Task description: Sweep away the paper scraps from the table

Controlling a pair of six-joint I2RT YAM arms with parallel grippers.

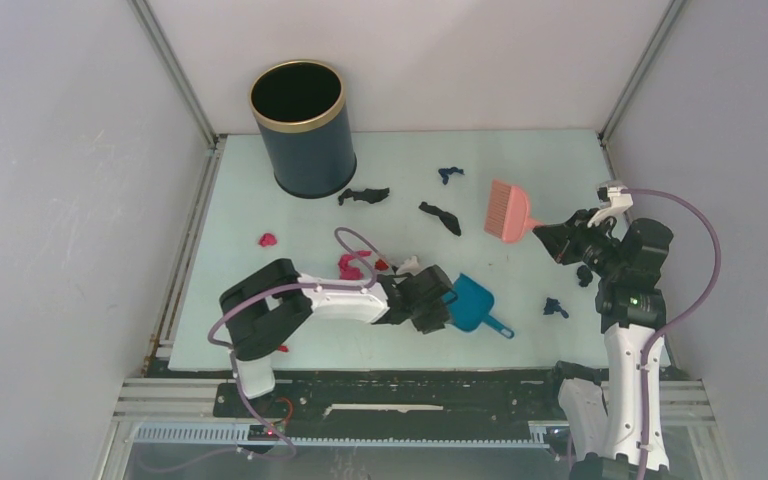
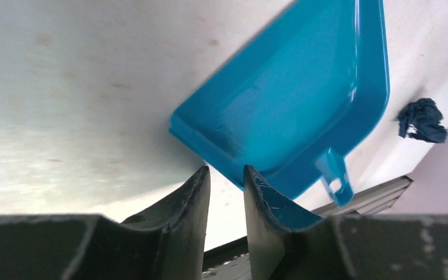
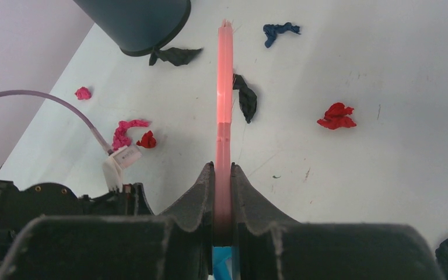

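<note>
Paper scraps lie spread over the mint table [image 1: 260, 320]: black ones [image 1: 363, 196] [image 1: 440, 217], a dark blue one [image 1: 449, 174], pink ones [image 1: 267, 240] [image 1: 349, 266] and a dark blue one [image 1: 556, 308] at the right. My right gripper [image 1: 552, 238] is shut on the handle of the pink brush [image 1: 508, 212], seen edge-on in the right wrist view [image 3: 224, 87]; its bristles are near a black scrap [image 3: 246, 98]. My left gripper [image 1: 447, 300] is open a little and empty, its fingertips [image 2: 201, 175] at the rim of the blue dustpan [image 2: 303, 99].
A dark round bin with a gold rim [image 1: 300, 125] stands at the back left. A red scrap [image 3: 336, 115] lies right of the brush. A dark blue scrap [image 2: 423, 119] lies beyond the dustpan's handle. White walls and grey rails bound the table.
</note>
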